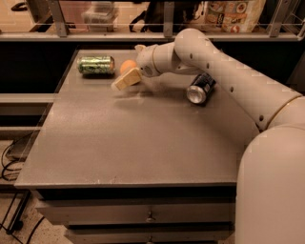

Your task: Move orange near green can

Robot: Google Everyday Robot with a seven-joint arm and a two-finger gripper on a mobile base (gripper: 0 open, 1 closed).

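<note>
The orange (126, 65) rests on the grey table (143, 143) at the back left. It is a short gap to the right of the green can (96, 65), which lies on its side. My gripper (128, 69) is at the orange, reaching in from the right, and it is open. Its pale near finger (126, 79) lies just in front of the orange and hides the fruit's lower edge. The white arm (214, 66) stretches across the back of the table.
A dark blue can (200, 88) with a silver top lies on its side at the back right, under the arm. A railing and a shelf with bags (233, 14) run behind the table. Drawers (150, 217) sit below the front edge.
</note>
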